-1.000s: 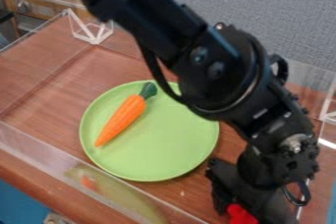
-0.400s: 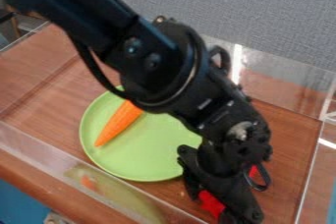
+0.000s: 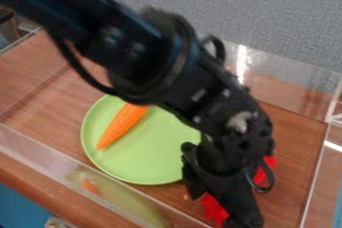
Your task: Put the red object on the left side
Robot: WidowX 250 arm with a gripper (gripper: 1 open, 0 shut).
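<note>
The red object lies on the wooden table to the right of the green plate, near the front edge. It shows as a red end at the lower left of the gripper and another red patch at its upper right. My gripper points down over the middle of the red object and hides most of it. The fingers are dark and blurred, so I cannot make out how the jaws stand or whether they hold the block. An orange carrot lies on the plate.
A low clear plastic wall runs along the table's front edge and another along the back and right. The black arm reaches across from the upper left, over the plate's far side. Bare wood lies left of the plate.
The arm has swung left over the plate and now hides the carrot's green top. The gripper shifted slightly left. A second red patch now shows at its upper right.
</note>
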